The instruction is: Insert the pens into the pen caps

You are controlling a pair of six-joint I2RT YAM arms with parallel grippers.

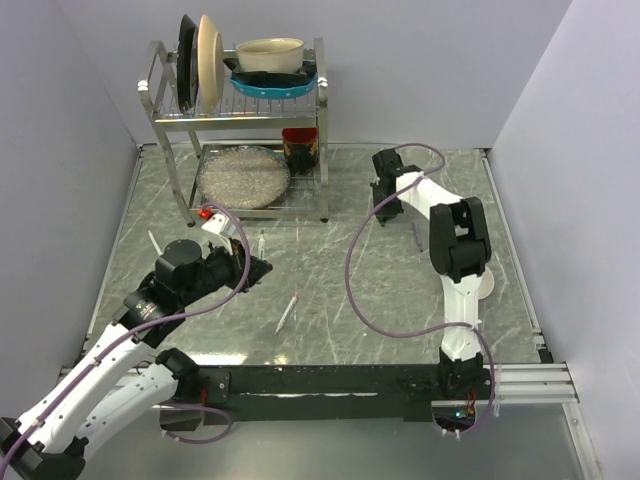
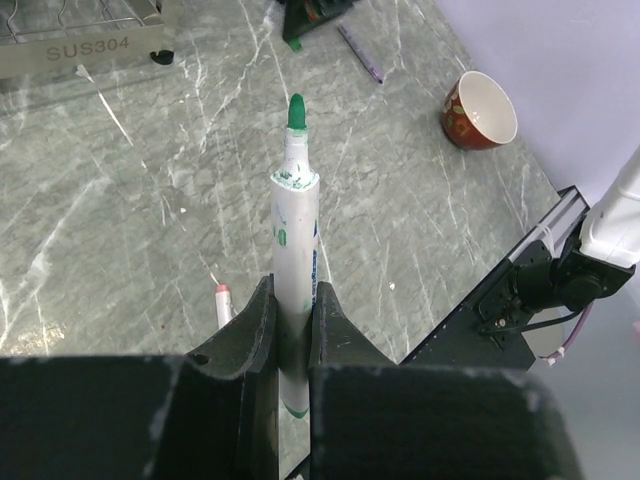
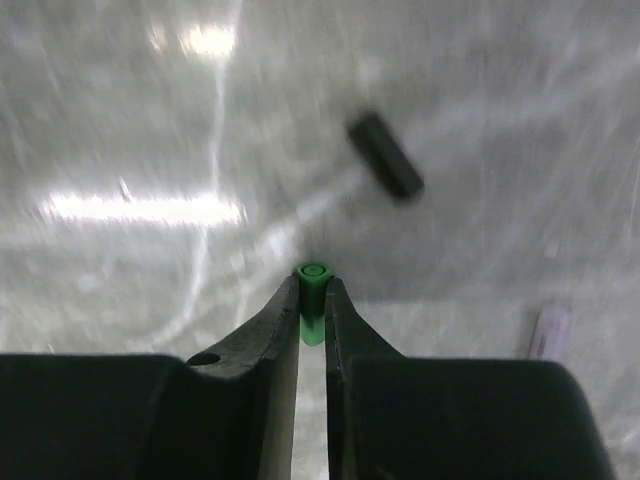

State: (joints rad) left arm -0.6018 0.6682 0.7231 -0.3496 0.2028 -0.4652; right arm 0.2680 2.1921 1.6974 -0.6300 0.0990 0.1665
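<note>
Progress stands at the first pairing, as we judge it: no pen that we can see wears a cap yet. Our left gripper (image 2: 292, 300) is clenched on the green-tipped marker pen with a whitish barrel (image 2: 297, 200), which stands straight out from between the fingers, tip bare. Our right gripper (image 3: 312, 292), a little right of the middle of the grey marble-patterned table (image 1: 310, 340), pinches the small green tube cap (image 3: 312, 272) at its fingertips. Pen and cap are well apart, so bringing them together and pressing home is what is left for this pair.

The others come after. A whitish pen with a pink end (image 2: 223, 300) lies on the table beneath the left gripper, and a short black tube cap (image 3: 385, 158), blurred, lies near the right one. We find no pink cap in any view. A dark slim stick (image 2: 362, 55) beside the right gripper may be the third pen; we cannot tell.

A steel dish rack (image 1: 240, 117) loaded with plates and bowls stands at the far edge, and a red bowl with a white inside (image 2: 480, 110) sits near the right arm, both off the likely path. The right arm's purple cable (image 1: 347, 265) loops over the table between the arms, and we judge it the one thing that might snag.
</note>
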